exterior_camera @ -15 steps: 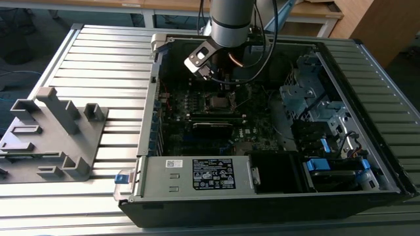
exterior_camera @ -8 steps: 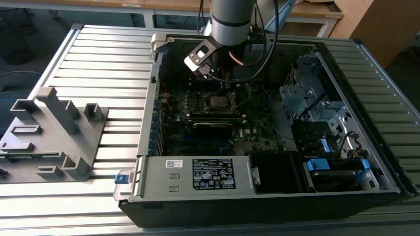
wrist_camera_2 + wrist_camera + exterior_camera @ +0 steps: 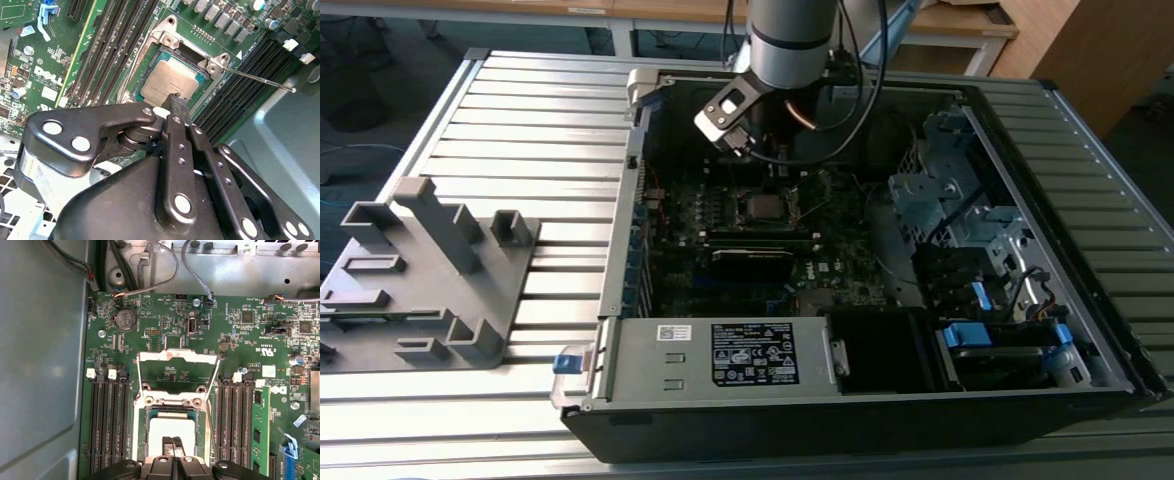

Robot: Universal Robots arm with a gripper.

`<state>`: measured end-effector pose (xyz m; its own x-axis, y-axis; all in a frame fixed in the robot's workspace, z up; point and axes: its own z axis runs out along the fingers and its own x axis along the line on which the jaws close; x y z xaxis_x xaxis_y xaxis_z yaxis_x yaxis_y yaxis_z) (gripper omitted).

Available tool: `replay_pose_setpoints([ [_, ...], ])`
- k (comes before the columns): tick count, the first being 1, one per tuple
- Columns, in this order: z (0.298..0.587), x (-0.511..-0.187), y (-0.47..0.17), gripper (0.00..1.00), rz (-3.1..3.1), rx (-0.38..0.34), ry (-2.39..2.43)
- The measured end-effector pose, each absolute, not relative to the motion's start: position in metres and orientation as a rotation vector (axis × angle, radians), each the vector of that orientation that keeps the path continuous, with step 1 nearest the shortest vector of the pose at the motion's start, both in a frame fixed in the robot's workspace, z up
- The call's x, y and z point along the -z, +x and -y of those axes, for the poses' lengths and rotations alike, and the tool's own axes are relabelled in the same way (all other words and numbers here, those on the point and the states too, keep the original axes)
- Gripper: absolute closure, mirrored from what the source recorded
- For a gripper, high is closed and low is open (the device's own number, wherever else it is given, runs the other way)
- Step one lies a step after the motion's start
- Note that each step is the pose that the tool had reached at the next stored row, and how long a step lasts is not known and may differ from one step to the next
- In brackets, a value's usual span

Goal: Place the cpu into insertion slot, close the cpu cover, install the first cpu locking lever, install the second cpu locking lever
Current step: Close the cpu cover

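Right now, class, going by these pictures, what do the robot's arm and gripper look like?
The arm is a silver-grey tube with a black band. A pale grey block sits at its wrist, with black cables running alongside. The gripper is glossy black link bars joined by round silvery pins, narrowing to two slim dark fingers.

Grey slatted metal table point(image 3: 520, 110) spans most of the exterior view, w/ uneven light on the slats, brighter on the left. Far side: light wood desk point(image 3: 667, 10) on pale legs. Far on the exterior view's right, a wood cabinet point(image 3: 1087, 50). Dark floor point(image 3: 367, 70) far on the exterior view's left, btwn table and desk.
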<state>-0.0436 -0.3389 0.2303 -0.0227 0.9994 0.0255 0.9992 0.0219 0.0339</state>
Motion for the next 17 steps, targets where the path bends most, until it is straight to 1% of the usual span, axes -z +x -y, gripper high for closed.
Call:
replay_pose_setpoints([
  [17, 0.3389, -0.2376, -0.0436, 0.89, -2.242, -0.066, 2.192],
])
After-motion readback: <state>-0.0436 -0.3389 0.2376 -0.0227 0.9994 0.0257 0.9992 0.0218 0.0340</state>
